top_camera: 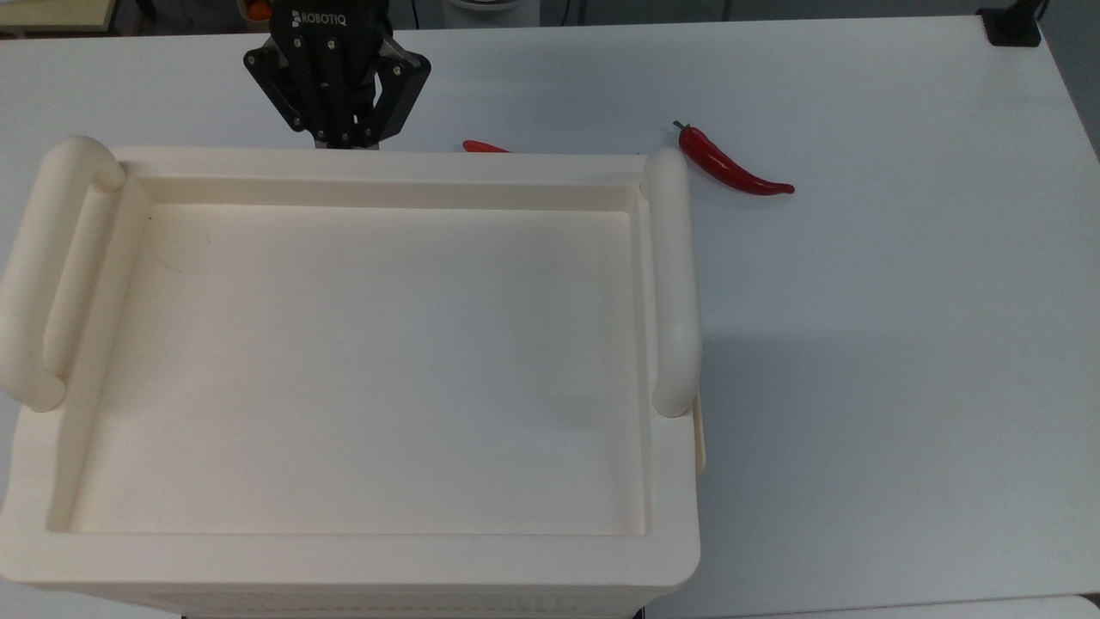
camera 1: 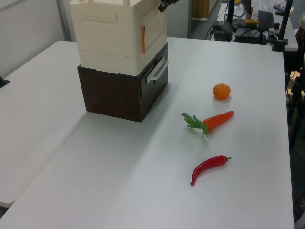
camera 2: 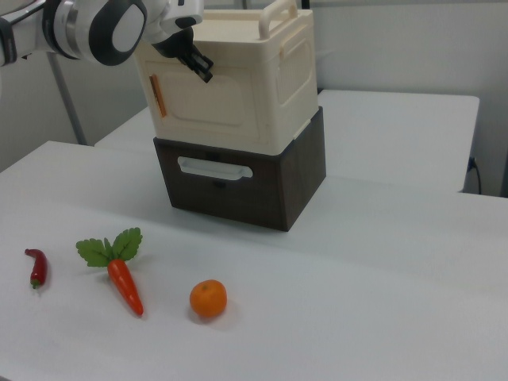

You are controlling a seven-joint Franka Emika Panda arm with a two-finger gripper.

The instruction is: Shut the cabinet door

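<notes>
The cream cabinet sits on a dark brown drawer base. The cabinet door lies flat against the cabinet front, with an orange strip along its edge at the right view's left. In the left view the cabinet door is flush with the cabinet. My gripper is shut, its dark tips touching the door's upper part. From the top view the gripper hangs just beyond the tray's far rim, its tips hidden by that rim. Its tip also peeks in at the top of the left view.
On the white table lie a red chili, a carrot and an orange, all apart from the cabinet. The drawer base has a pale handle. The chili lies right of the tray handle in the top view.
</notes>
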